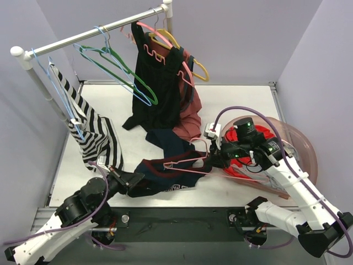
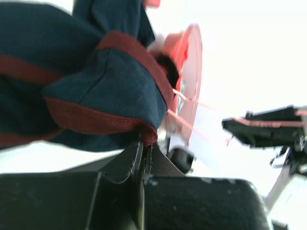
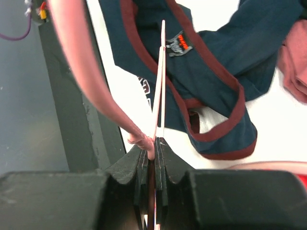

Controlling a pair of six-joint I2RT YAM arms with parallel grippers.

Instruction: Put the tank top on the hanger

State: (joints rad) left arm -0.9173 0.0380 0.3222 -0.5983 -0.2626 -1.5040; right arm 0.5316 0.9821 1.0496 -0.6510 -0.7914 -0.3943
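The navy tank top (image 1: 165,174) with dark red trim lies crumpled on the table's near middle. My left gripper (image 1: 134,180) is shut on its red-trimmed edge, seen in the left wrist view (image 2: 146,139) where the tank top (image 2: 86,86) bulges above the jaws. The pink hanger (image 1: 190,164) lies tilted across the tank top, one end inside the fabric. My right gripper (image 1: 212,160) is shut on the hanger's neck; in the right wrist view the gripper (image 3: 156,143) pinches the thin pink hanger (image 3: 159,81), which runs out over the tank top (image 3: 211,72).
A rail (image 1: 94,33) at the back carries green (image 1: 118,69), yellow (image 1: 187,52) and other hangers, a black dress (image 1: 157,83) and a striped garment (image 1: 91,130). A dusty-pink garment (image 1: 190,118) lies behind the tank top. A red basket (image 1: 259,146) stands at the right.
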